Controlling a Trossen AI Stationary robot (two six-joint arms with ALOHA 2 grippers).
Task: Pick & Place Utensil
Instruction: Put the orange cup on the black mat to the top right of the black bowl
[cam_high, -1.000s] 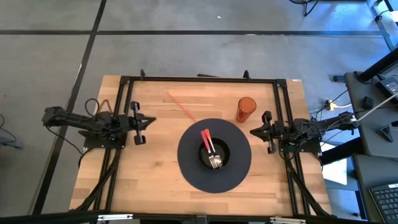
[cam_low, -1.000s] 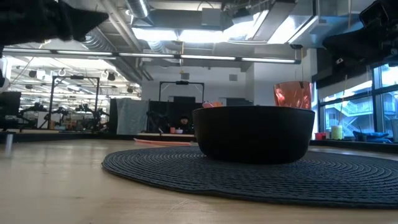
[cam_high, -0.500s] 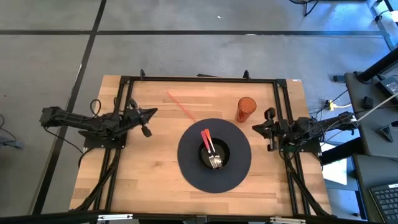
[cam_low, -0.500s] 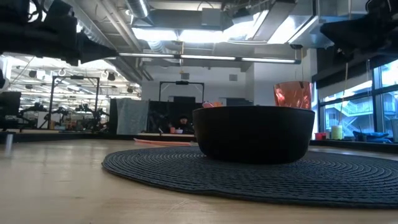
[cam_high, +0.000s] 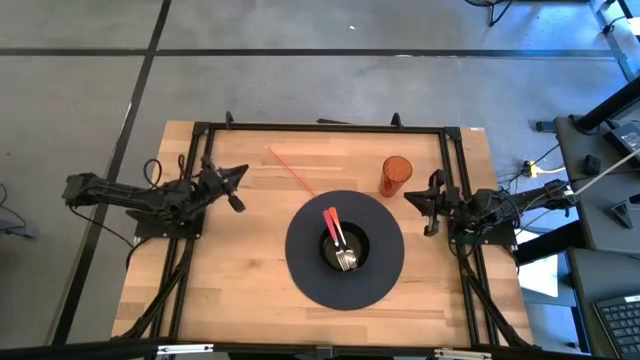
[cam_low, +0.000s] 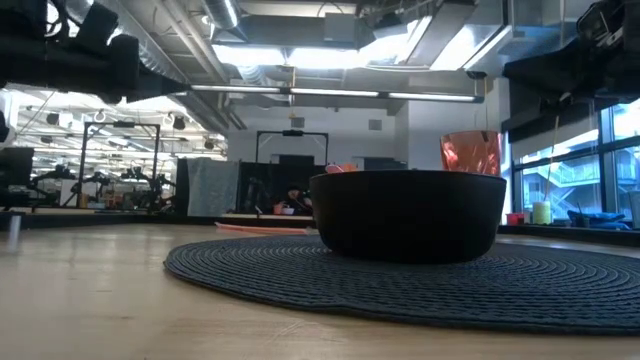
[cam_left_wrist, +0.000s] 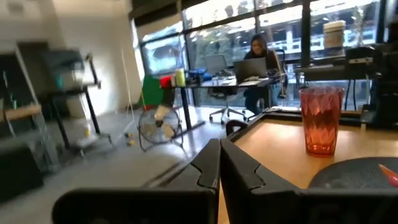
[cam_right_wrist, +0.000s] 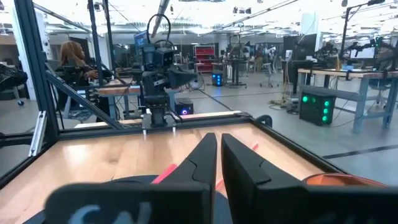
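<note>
Left tool (cam_high: 238, 187) closed, raised, right tool (cam_high: 423, 207) nearly closed, raised

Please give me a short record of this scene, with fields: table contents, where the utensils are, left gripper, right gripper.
table contents: round dark mat, black bowl on it, orange cup beside the mat, red straw on the wood
utensils: red-handled utensil and metal fork lying in the bowl
left gripper: shut, empty, above the table's left side
right gripper: shut, empty, near the cup

High camera looking straight down on the whole table (cam_high: 240, 290), low camera at tabletop height close to the round mat (cam_low: 400, 285) (both show it), wrist cameras facing across the table
</note>
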